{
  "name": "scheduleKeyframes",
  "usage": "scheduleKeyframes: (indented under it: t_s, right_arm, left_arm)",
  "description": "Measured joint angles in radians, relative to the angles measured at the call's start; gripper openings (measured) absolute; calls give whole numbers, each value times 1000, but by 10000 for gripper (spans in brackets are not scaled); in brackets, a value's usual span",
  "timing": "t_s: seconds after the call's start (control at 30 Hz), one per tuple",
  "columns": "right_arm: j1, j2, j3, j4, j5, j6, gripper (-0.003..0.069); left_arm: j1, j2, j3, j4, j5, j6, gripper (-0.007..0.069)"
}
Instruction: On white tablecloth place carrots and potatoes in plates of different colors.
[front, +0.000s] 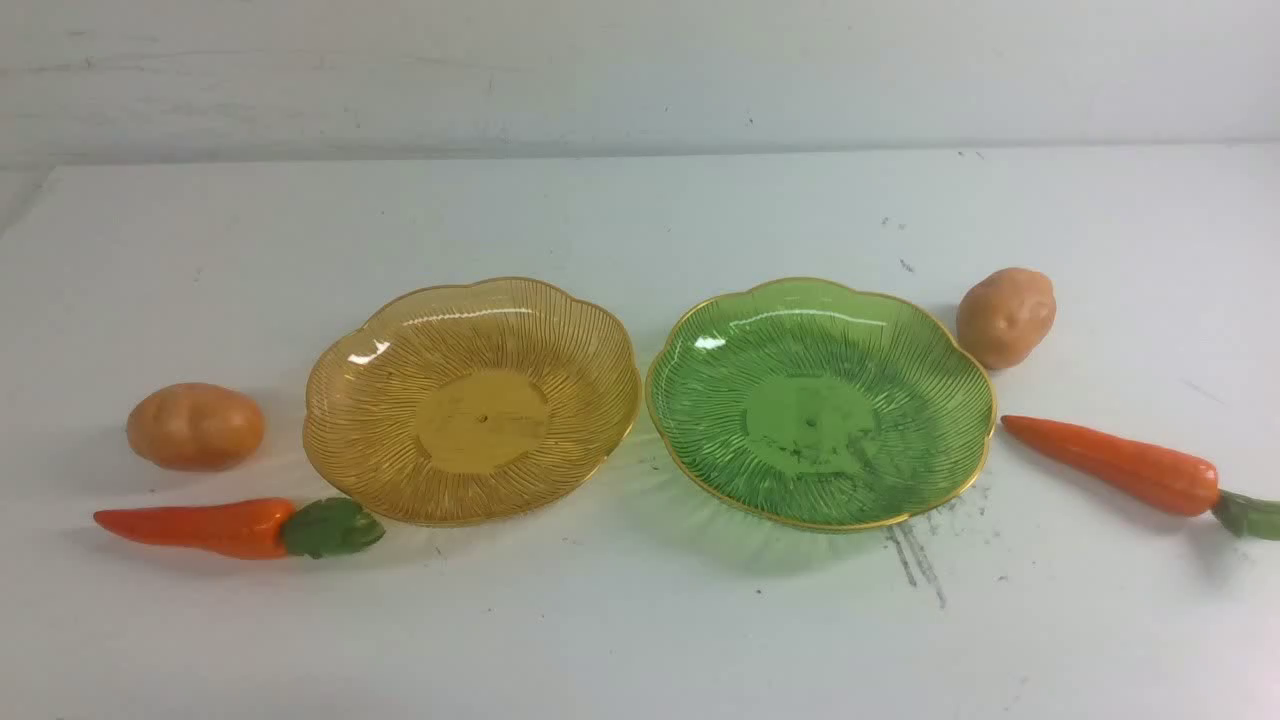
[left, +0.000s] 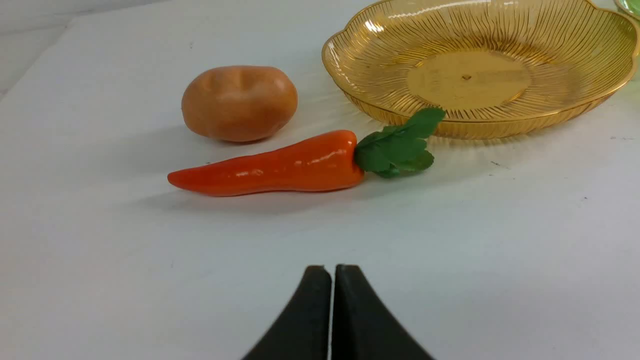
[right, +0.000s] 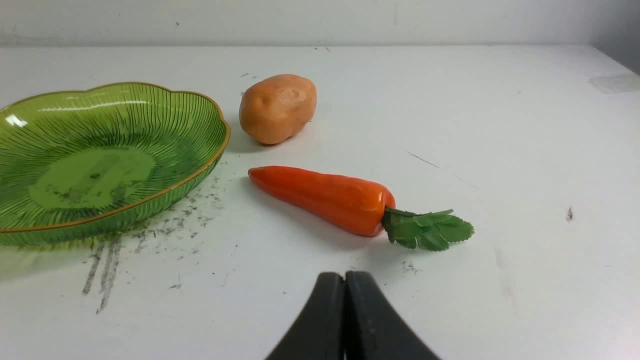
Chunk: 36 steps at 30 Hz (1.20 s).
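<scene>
Though laid out ready, not begun: amber plate (front: 330, 370) and green plate (front: 960, 400) empty on white tablecloth (front: 640, 620); left potato (front: 195, 426), left carrot (front: 195, 527) beside amber; right potato (front: 1005, 317), right carrot (front: 1110, 465) beside green. Clenched, empty: left pincer (left: 332, 270), right pincer (right: 345, 275). Four placements left.

Left plate (front: 480, 420) beside right plate (front: 820, 410), left potato (front: 195, 427) behind left carrot (front: 200, 527), right potato (front: 1005, 317) behind right carrot (front: 1110, 465)

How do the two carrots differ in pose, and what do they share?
The left carrot points its leaves toward the amber plate; the right carrot points its leaves away from the green plate, tip toward it. The left carrot lies almost level across the front view; the right carrot slants. Both are orange, flat on the cloth, outside the plates.
</scene>
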<state>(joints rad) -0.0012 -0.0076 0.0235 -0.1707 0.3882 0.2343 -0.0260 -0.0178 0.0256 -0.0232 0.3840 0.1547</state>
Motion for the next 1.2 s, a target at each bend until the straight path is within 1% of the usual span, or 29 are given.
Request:
scheduleKeyframes:
  t_s: [0.83,1.0,1.1,1.2]
  right_arm:
    - [0,0,0,0,0,0,-15]
    - [0,0,0,0,0,0,-15]
    - [0,0,0,0,0,0,-15]
    - [0,0,0,0,0,0,-15]
  left_arm:
    - [0,0,0,0,0,0,-3]
    - [0,0,0,64,-1,23,-3]
    - [0,0,2,59,-20,7,-3]
    - [0,0,3,-13,-155,-80,-3]
